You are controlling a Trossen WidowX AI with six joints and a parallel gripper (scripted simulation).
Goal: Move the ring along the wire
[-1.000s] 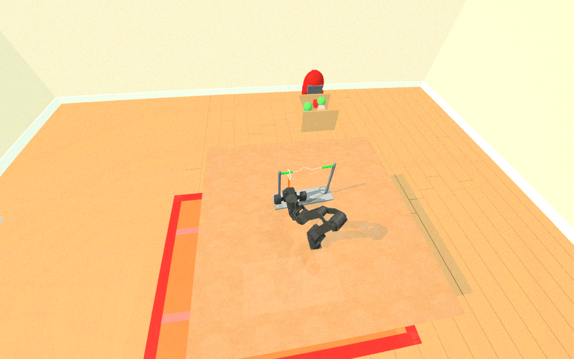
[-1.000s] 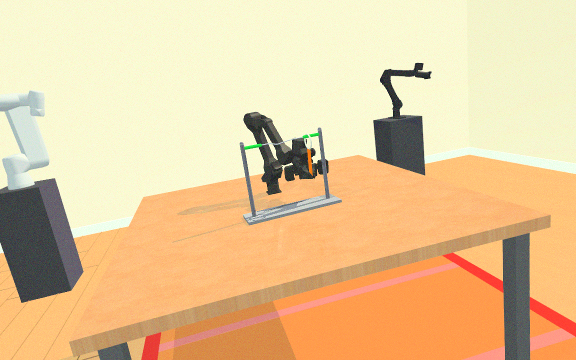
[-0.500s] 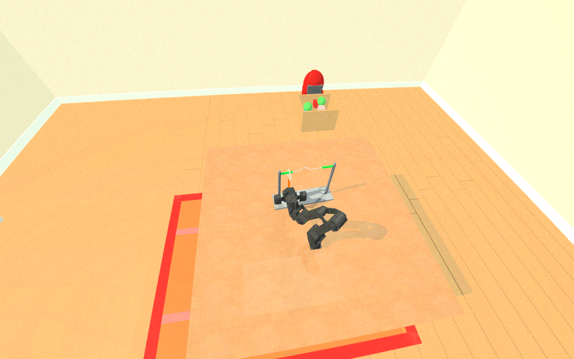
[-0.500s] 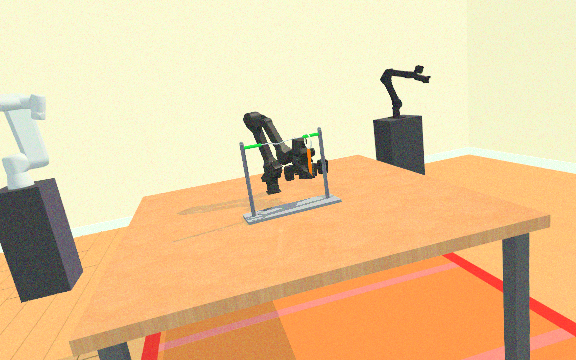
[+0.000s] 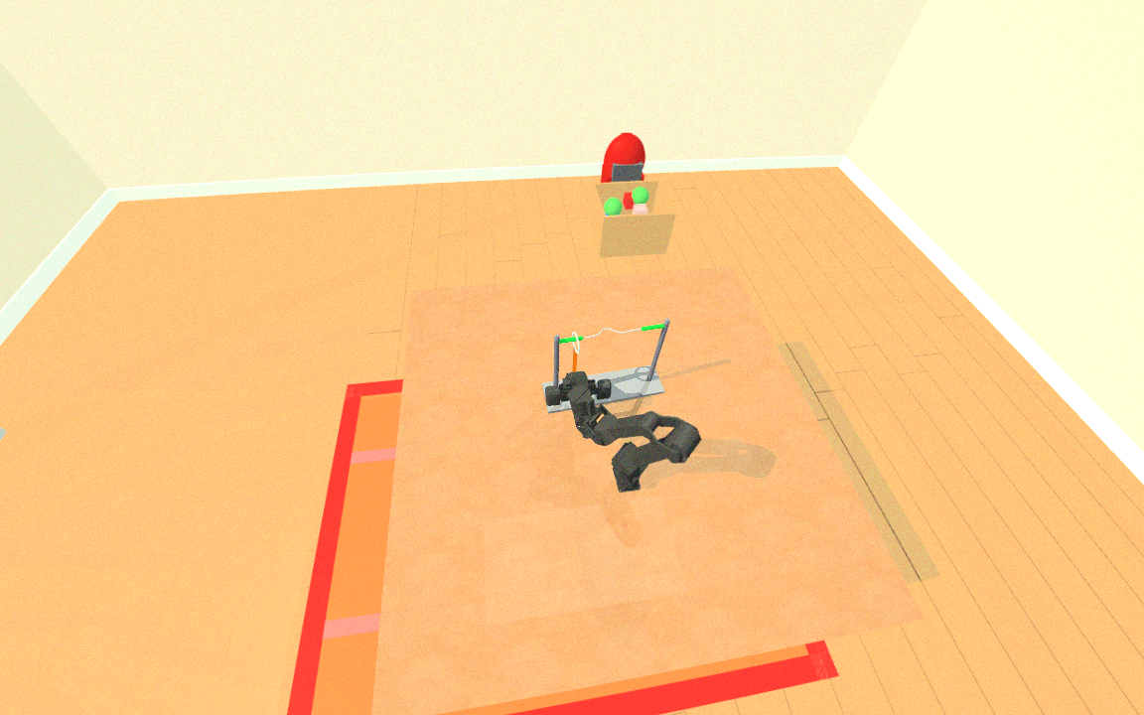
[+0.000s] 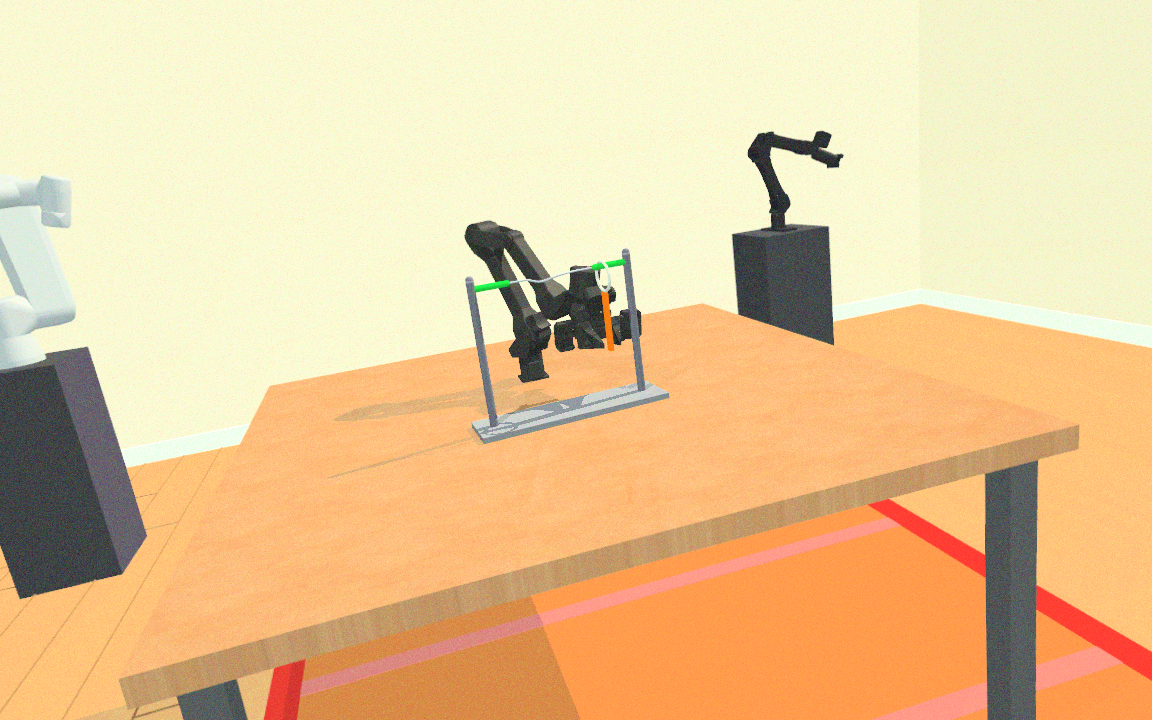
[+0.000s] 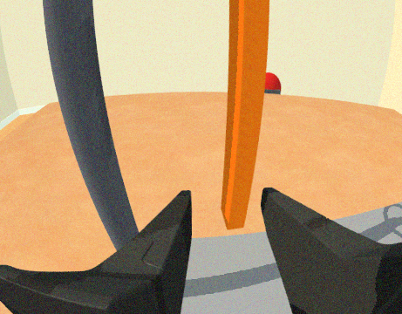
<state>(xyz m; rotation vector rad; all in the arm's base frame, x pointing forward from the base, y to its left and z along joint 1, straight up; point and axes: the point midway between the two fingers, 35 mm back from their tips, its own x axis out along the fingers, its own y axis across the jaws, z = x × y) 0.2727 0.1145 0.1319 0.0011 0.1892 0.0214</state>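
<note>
The white ring (image 5: 573, 335) (image 6: 604, 289) hangs around the green part (image 5: 564, 341) (image 6: 618, 263) beside the near-left post (image 5: 555, 362) (image 6: 635, 331) (image 7: 76, 96), which stands at the right in the exterior view. Its orange handle (image 5: 573, 362) (image 6: 608, 320) (image 7: 248, 87) points down. My gripper (image 5: 578, 381) (image 6: 601, 341) (image 7: 227, 198) is partly open around the handle's lower end, with gaps on both sides in the wrist view. The thin grey wire (image 5: 606, 330) (image 6: 544, 281) leads to the other green part (image 5: 653, 328) (image 6: 490, 286).
The other post (image 5: 658, 351) (image 6: 481, 358) stands at the far end of the grey base (image 6: 571, 413) (image 7: 231, 249). In the wrist view the nearer post rises just left of my left finger. A box (image 5: 637, 235) stands on the floor beyond the table.
</note>
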